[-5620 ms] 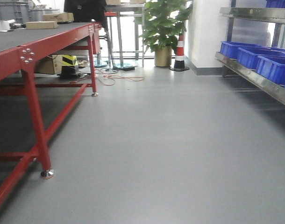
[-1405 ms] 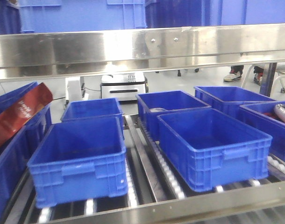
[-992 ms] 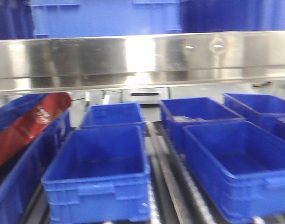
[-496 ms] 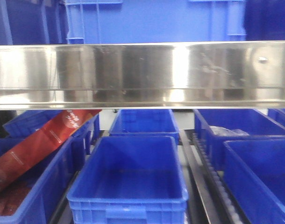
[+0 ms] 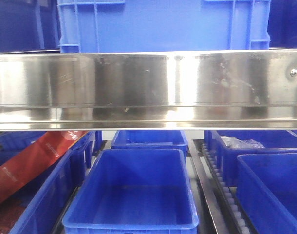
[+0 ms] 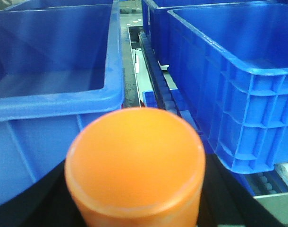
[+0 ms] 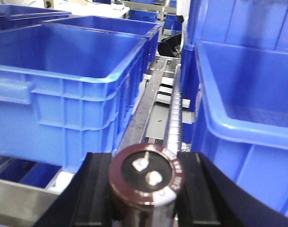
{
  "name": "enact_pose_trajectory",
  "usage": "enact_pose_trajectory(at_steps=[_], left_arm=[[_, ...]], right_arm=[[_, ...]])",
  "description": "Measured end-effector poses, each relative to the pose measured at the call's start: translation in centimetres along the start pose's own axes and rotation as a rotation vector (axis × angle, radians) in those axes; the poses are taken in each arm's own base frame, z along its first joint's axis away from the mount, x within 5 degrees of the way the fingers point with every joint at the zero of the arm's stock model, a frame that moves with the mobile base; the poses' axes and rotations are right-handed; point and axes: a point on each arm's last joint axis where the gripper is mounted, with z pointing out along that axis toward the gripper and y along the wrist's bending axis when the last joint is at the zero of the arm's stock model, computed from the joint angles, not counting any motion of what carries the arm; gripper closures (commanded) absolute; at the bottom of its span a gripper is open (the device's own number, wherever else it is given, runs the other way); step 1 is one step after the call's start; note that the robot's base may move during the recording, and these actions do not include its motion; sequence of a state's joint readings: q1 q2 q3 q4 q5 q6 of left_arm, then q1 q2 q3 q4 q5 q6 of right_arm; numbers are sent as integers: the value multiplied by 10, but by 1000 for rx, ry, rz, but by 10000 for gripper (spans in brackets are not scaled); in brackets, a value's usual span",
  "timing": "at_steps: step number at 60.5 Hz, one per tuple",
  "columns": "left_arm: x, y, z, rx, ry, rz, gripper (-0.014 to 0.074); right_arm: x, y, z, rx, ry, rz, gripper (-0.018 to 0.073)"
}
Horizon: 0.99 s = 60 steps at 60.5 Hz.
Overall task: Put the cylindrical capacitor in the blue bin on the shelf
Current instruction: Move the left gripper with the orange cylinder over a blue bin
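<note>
Gripping a dark maroon cylindrical capacitor (image 7: 146, 172) with the black right gripper (image 7: 146, 189), closed snug on both its sides, two pale terminals on the end face turned toward the wrist camera. Holding it outside every container, in front of the grey roller track (image 7: 174, 111) between a blue plastic bin (image 7: 63, 94) on the left and a second blue plastic crate (image 7: 257, 165) on the right. Clasping in the black left gripper (image 6: 134, 198) a smooth orange cylinder (image 6: 134, 151) with a rounded rim, clamped around it at the bottom of the left wrist view, ahead of the gap between a wide blue tub (image 6: 54, 101) and a ribbed blue box (image 6: 248, 104). Facing, from the front camera, the broad reflective front rail of the shiny stainless-steel shelf (image 5: 148, 87). Showing below that rail a deep blue rectangular container (image 5: 131, 227) at centre, a smaller blue tote (image 5: 148, 139) behind it, and a long red foil packet (image 5: 36, 158) leaning tilted at far left. Showing at right a crumpled clear plastic bag (image 5: 241, 143) near a line of white rollers (image 5: 225, 190). Carrying on the upper tier a large pale-blue ribbed crate (image 5: 163, 24).
</note>
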State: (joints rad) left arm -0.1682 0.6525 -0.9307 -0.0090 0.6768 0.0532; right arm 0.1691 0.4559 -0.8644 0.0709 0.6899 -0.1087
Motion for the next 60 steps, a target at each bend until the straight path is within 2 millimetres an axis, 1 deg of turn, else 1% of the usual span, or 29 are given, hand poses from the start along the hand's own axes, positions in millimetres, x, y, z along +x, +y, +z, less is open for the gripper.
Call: enact_pose_trajectory(at_steps=[60], left_arm=[[0,0,0,0,0,0,707]], right_arm=[[0,0,0,0,0,0,721]])
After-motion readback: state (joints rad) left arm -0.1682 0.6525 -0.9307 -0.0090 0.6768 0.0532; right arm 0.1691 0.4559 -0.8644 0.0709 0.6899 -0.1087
